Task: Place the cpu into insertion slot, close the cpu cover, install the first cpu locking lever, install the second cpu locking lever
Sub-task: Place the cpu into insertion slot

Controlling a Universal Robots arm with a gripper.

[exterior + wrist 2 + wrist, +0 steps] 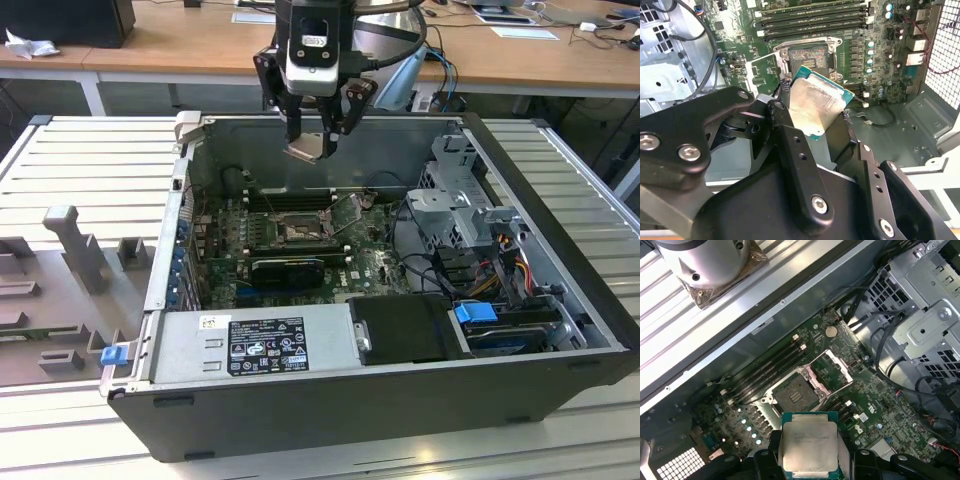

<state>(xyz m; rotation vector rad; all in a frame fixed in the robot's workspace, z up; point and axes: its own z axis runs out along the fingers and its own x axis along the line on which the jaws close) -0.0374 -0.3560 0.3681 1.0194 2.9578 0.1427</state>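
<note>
- Gripping the chip (306, 150) between its fingers, the gripper (315, 136) hangs above the case (330, 410).
- Socket (298, 232) bare, cover (347, 210) raised at its two o'clock, exterior view.

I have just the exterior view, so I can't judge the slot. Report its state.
Observer: In the first wrist view the slot is empty.
Operator: Check the cover.
Observer: The cover is swung open beside the slot.
Operator: Confirm the grip.
Observer: In the second wrist view the fingers clamp the cpu by two opposite edges.
</note>
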